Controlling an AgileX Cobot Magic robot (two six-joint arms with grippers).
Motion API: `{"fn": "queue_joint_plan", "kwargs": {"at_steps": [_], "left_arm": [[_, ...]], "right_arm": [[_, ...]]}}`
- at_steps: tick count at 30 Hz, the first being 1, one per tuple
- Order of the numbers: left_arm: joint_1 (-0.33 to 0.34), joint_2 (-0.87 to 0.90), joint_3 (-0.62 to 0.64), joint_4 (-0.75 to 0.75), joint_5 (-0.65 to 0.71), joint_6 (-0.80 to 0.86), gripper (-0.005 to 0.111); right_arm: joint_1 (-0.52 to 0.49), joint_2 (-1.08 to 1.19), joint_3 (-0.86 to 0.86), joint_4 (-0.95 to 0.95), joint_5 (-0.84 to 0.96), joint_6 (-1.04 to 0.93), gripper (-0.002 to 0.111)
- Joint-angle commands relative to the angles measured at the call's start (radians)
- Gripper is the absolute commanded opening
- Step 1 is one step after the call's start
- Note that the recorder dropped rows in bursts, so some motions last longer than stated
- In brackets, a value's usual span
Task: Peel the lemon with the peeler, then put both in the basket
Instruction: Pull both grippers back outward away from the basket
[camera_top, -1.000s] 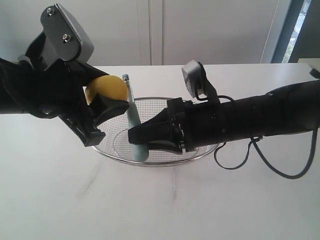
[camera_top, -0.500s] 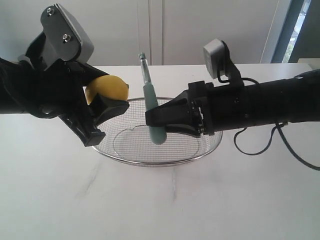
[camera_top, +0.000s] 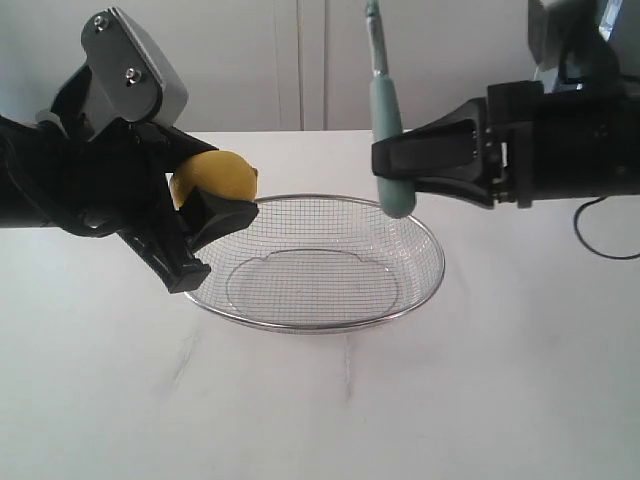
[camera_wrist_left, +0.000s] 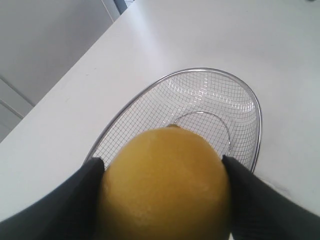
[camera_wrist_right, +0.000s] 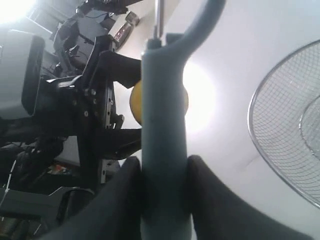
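Observation:
My left gripper (camera_top: 205, 205) is shut on the yellow lemon (camera_top: 214, 176), held in the air just left of the wire mesh basket (camera_top: 420, 225). In the left wrist view the lemon (camera_wrist_left: 165, 182) fills the space between both black fingers, with the basket (camera_wrist_left: 252, 100) below it. My right gripper (camera_top: 385, 165) is shut on the teal handle of the peeler (camera_top: 385, 120), which stands upright high above the basket's right half, its blade end cut off at the top. In the right wrist view the peeler (camera_wrist_right: 164, 130) is clamped between the fingers, with the lemon (camera_wrist_right: 136, 102) behind it.
The basket rests on a white table (camera_top: 300, 400). A black cable (camera_top: 600, 235) hangs from the right arm at the right edge. White cabinet doors (camera_top: 300, 60) stand behind the table.
My right gripper has risen and drawn back to the right with the peeler, from low over the basket beside the lemon to high above it. The left arm and lemon have not moved.

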Motion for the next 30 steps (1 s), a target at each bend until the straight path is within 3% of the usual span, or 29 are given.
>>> {"fn": "queue_joint_plan", "kwargs": {"at_steps": [1,10,18,24,30], "left_arm": [[-0.004,-0.012,-0.006,-0.013,0.012,-0.003,0.0],[-0.004,-0.016,-0.006,-0.011,0.098,-0.003,0.0],[0.002,-0.123,-0.006,0.174,0.147,-0.073,0.0],[0.096,-0.186,-0.006,0.314,0.154,-0.266,0.0],[0.25,-0.207,-0.006,0.347,0.22,-0.403,0.0]], "right_arm": [[-0.061,-0.076,-0.004,-0.062,0.011,0.045,0.0],[-0.073,-0.096,-0.004,-0.136,-0.007,0.081,0.0],[-0.073,-0.096,-0.01,-0.486,-0.368,0.238,0.0],[-0.07,-0.096,-0.032,-0.543,-0.383,0.27,0.0],[0.03,-0.094,-0.134,-0.796,-0.467,0.43,0.0]]}}
